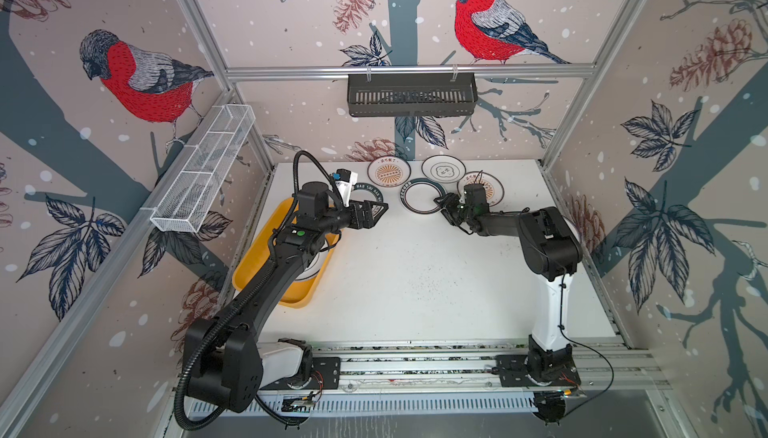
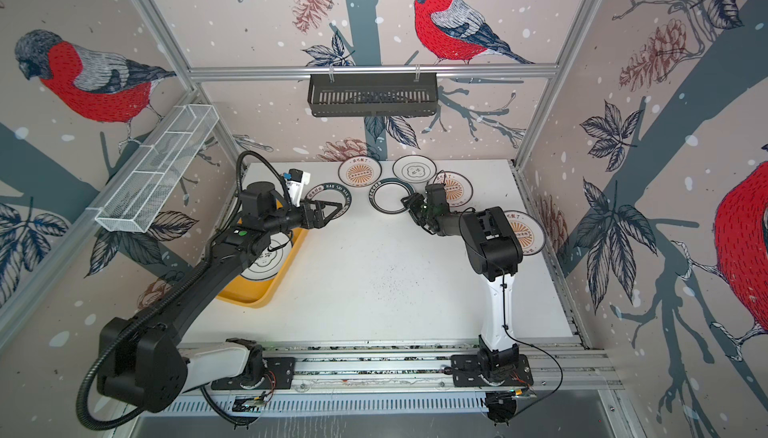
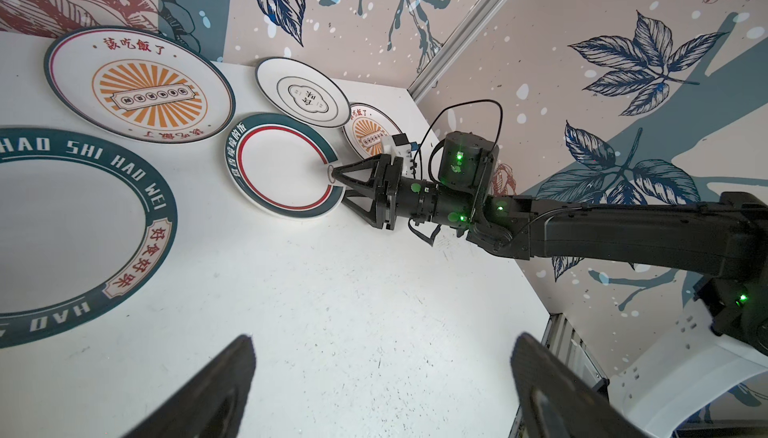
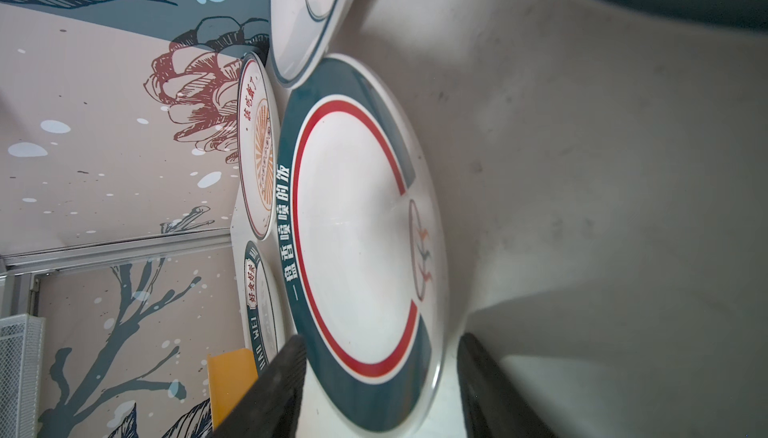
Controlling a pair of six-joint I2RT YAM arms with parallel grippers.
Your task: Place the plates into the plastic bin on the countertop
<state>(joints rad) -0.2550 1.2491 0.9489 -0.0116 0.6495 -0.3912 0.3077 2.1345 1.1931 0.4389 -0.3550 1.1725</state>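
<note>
Green-rimmed plate (image 3: pixel 282 169) lies flat on the countertop (image 1: pixel 415 282), well apart from the plastic bin (image 1: pixel 255 255), the right gripper (image 3: pixel 337 185) straddling its edge with half-closed jaws, not pinching, so a shallow bite could slip off or shove it into the emblem plate (image 3: pixel 302 91) just beside, while the left gripper (image 1: pixel 380 213) hangs wide open, empty.

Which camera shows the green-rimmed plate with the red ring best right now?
Left wrist view: the green-rimmed plate shows nearly whole, with the right tool straddling its rim. The right wrist view shows it large but steeply foreshortened; in both top views it is small, partly covered by that tool.
</note>
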